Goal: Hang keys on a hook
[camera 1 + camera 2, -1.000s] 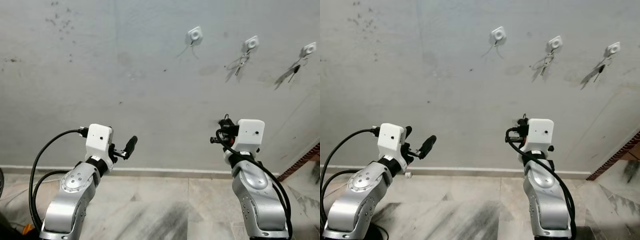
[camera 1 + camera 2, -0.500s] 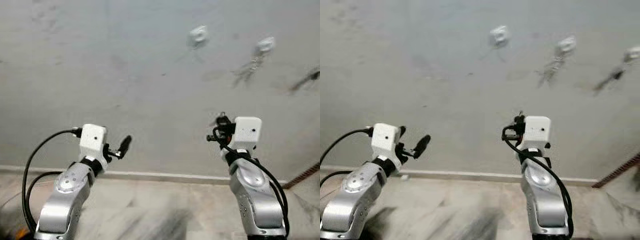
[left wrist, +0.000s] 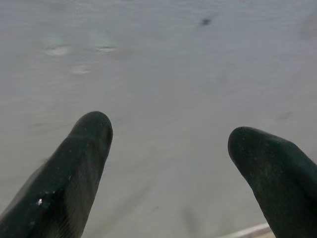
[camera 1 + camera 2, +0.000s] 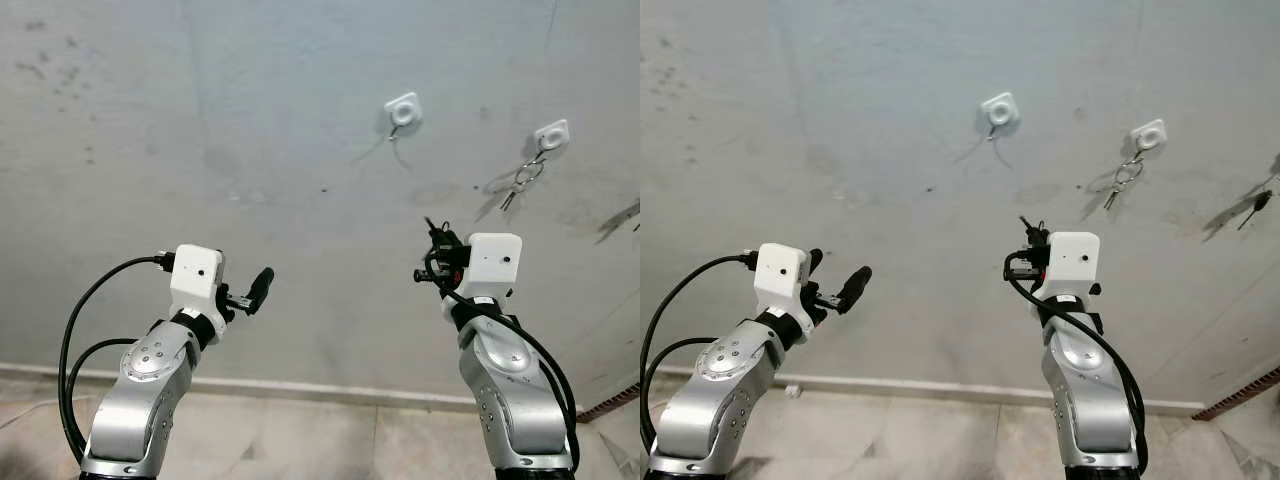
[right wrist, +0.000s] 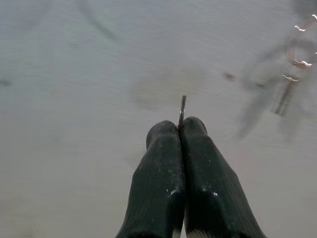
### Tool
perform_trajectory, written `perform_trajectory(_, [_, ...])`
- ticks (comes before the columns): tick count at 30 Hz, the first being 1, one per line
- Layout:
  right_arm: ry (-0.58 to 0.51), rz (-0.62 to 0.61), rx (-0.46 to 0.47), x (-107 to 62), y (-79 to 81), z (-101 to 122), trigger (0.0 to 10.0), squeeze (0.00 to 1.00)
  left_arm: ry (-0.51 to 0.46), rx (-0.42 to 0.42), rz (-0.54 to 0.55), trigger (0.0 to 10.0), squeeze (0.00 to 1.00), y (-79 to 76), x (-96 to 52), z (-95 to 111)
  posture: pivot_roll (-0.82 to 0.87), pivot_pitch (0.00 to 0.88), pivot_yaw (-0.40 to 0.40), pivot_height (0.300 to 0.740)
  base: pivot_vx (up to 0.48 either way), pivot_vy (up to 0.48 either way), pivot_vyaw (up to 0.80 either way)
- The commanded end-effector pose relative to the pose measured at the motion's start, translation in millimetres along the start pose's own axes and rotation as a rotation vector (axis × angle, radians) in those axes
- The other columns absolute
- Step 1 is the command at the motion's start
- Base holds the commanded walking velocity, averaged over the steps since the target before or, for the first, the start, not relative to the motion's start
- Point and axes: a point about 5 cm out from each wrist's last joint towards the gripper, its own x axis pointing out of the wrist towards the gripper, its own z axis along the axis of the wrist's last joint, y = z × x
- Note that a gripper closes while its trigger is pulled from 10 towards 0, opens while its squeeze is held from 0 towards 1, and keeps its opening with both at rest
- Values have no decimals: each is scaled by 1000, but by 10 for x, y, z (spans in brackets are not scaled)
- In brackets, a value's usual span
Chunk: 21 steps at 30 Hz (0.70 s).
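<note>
An empty white hook [image 4: 403, 110] is fixed high on the grey wall. To its right, a second white hook [image 4: 551, 134] carries a hanging set of keys [image 4: 520, 182]. My right gripper [image 5: 179, 126] is shut on a thin metal piece of the keys [image 5: 182, 109], which sticks out past its fingertips. It is raised below the empty hook and slightly to its right, well short of it, with the metal tip [image 4: 430, 226] pointing up. Lower on the left, my left gripper [image 3: 168, 134] stands open with nothing in it, facing bare wall.
Another key [image 4: 1255, 200] hangs at the far right edge of the wall. A pale skirting strip [image 4: 300, 388] runs along the wall's foot above the tiled floor [image 4: 940, 440]. A dark cable [image 4: 75, 330] loops off my left arm.
The whole picture has shifted, so the camera has tilted up: the hooks sit lower in view and less floor shows. Both arms hold about the same pose.
</note>
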Motion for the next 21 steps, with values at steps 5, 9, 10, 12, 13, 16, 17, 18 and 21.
perform_trajectory(5, [-16, -20, -7, 16, -50, 40, 10000, 0, -17, 9, -12, 10000, 0, -34, 15, 36, 152, 0, -112, 740, 67, 0, 0])
perform_trajectory(9, [-24, -13, -11, 24, -45, 60, 10000, 0, -18, 10, -7, 10000, 0, -17, -1, 30, 156, 0, -115, 740, 0, 0, 0])
perform_trajectory(10, [-34, -4, -29, 27, -34, 79, 10000, 0, -20, 11, -2, 10000, 0, -11, -10, 29, 156, 0, -115, 740, 0, 0, 0])
perform_trajectory(12, [-36, -2, -33, 27, -33, 82, 10000, 0, -21, 10, 0, 10000, 0, -11, -12, 28, 156, 0, -116, 740, 0, 0, 0])
perform_trajectory(13, [-35, 0, -31, 27, -29, 80, 10000, 0, -22, 17, 8, 10000, 0, -4, -15, 29, 156, 0, -116, 740, 0, 0, 0])
perform_trajectory(16, [-32, 22, -18, 27, 11, 72, 10000, 0, -41, 69, 35, 10000, 0, 16, -22, 57, 161, 0, -116, 740, 0, 0, 0])
perform_trajectory(17, [-34, 35, -19, 26, 37, 75, 10000, 0, -47, 73, 33, 10000, 0, 18, -24, 60, 163, 0, -115, 740, 0, 0, 0])
perform_trajectory(18, [-34, 35, -19, 26, 37, 75, 10000, 0, -47, 73, 33, 10000, 0, 18, -24, 60, 163, 0, -115, 740, 0, 0, 0])
perform_trajectory(21, [-53, 126, -30, 18, 182, 106, 10000, 0, -66, 82, 30, 10000, 0, 22, -19, 97, 164, 0, -111, 740, 0, 0, 0])
